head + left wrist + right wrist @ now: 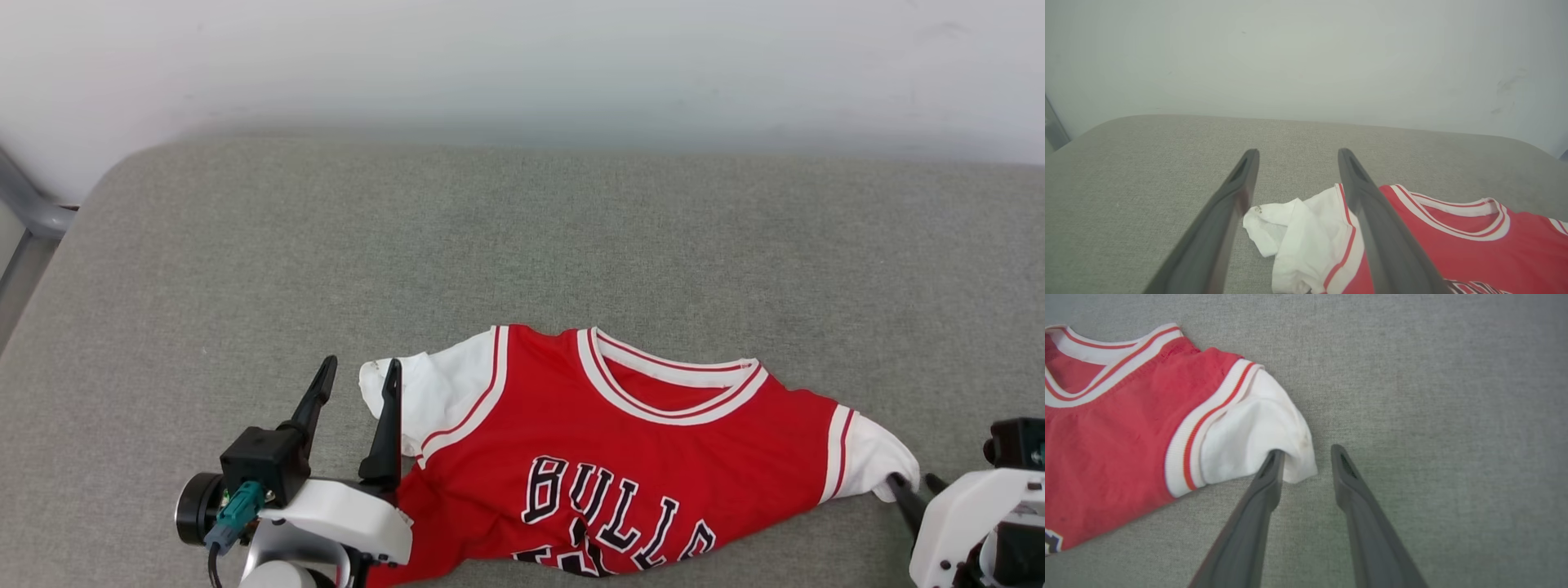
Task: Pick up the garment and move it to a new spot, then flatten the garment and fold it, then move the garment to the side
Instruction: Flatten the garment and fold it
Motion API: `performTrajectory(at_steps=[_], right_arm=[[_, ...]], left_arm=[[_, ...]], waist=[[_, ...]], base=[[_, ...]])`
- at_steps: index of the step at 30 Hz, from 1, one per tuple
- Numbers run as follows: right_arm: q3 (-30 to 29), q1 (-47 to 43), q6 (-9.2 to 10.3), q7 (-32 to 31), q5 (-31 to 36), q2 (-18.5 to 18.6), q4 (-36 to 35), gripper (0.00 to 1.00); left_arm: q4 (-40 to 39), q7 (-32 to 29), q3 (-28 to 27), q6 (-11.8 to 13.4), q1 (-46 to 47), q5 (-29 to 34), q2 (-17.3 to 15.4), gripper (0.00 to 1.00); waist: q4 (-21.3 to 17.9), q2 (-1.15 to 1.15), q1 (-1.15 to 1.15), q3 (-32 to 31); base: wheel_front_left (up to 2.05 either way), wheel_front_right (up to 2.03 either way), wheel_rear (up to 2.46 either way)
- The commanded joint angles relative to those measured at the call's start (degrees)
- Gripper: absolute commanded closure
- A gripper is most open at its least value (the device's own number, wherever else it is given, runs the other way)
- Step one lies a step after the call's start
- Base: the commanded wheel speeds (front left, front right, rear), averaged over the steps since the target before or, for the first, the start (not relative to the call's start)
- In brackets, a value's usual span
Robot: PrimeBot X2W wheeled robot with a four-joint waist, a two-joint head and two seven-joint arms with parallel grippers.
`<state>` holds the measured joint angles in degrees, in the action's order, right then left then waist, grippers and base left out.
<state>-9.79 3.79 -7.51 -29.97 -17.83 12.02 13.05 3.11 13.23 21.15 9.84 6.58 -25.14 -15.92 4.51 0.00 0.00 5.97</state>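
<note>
The left gripper (362,366) stands wide open and empty, its fingers over the end of the left sleeve (1290,228). The right gripper (1307,451) is parted a little and grips nothing, one finger touching the tip of the right sleeve (1249,428). The garment (620,425) lies chest up between both grippers on the grey cushion (522,229), with a pale wall (522,65) behind

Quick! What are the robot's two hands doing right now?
Left gripper: open, holding nothing.
Right gripper: open, gripping nothing; the edge of the shirt sleeve lies between its fingers.
</note>
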Motion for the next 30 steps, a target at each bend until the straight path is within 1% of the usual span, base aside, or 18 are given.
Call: performTrajectory(at_steps=[1,6,12,16,19,22,26,30], right_arm=[[-0.31,-1.21,0.04,1.87,0.53,-0.58,-0.02,0.0],[-1.14,-3.56,0.04,11.1,1.98,-2.57,-1.93,0.0],[-2.96,-6.2,0.04,22.08,5.0,-5.65,-6.95,0.0],[-2.22,-7.28,0.04,26.77,7.0,-7.13,-10.6,0.0],[-1.35,-7.91,0.04,28.5,8.05,-7.85,-13.5,0.0],[-0.71,-8.89,0.04,28.58,8.57,-8.45,-16.42,0.0],[0.48,-10.0,0.04,27.99,8.79,-9.0,-19.97,0.0],[1.83,-9.3,0.04,27.83,8.57,-9.15,-22.32,0.0]], left_arm=[[0.15,-0.16,-0.12,0.32,-0.78,-0.3,-0.44,0.0],[0.48,-0.82,-0.23,0.59,-2.24,-0.99,-0.78,0.0],[0.62,-1.43,-0.91,1.08,-3.58,-1.84,-1.52,0.0],[0.71,-1.94,-1.66,1.37,-3.81,-2.21,-2.45,0.0],[0.7,-2.51,-2.23,1.53,-3.61,-2.63,-3.15,0.0],[0.95,-3.96,-2.6,1.08,-2.88,-3.41,-4.05,0.0],[0.47,-9.71,-2.57,-0.36,-0.77,-5.96,-5.15,0.0],[0.63,-17.52,-2.2,-2.18,2.65,-8.76,-6.94,0.0]], waist=[[-0.08,0.0,0.0,-0.45],[-0.39,0.0,0.0,-2.27],[-1.05,0.0,0.0,-4.16],[-1.45,0.0,0.0,-4.9],[-1.74,0.0,0.0,-5.18],[-2.19,0.0,0.0,-5.03],[-2.98,0.0,0.0,-3.97],[-4.19,0.0,0.0,-1.94]], base=[[0.0,0.0,0.0],[0.0,0.0,0.0],[0.0,0.0,0.0],[0.0,0.0,0.0],[0.0,0.0,0.0],[0.0,0.0,0.0],[0.0,0.0,0.0],[0.0,0.0,0.0]])
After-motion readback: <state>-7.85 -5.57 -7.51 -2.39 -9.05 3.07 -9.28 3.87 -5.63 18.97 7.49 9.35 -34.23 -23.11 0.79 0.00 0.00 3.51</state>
